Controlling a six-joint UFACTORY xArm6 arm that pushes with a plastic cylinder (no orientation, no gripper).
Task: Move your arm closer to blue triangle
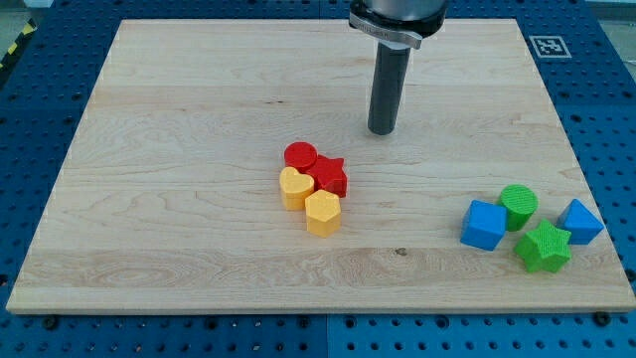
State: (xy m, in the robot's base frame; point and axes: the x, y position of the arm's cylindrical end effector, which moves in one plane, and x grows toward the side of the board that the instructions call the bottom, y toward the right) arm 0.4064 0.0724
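Our tip [383, 130]: upper middle of surface [199, 99], no claw fitted, so no grasp state | blue triangle [580, 221]: far right | sweep right, above green cylinder [518, 205].

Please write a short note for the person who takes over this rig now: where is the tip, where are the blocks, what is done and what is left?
My tip rests on bare board at the view's top centre, touching no block.
The blue triangle lies far at the view's right, next to the green cylinder, green star and blue cube.
Red and yellow blocks cluster mid-board.
Done: nothing visible.
Left: slide toward the view's lower right.
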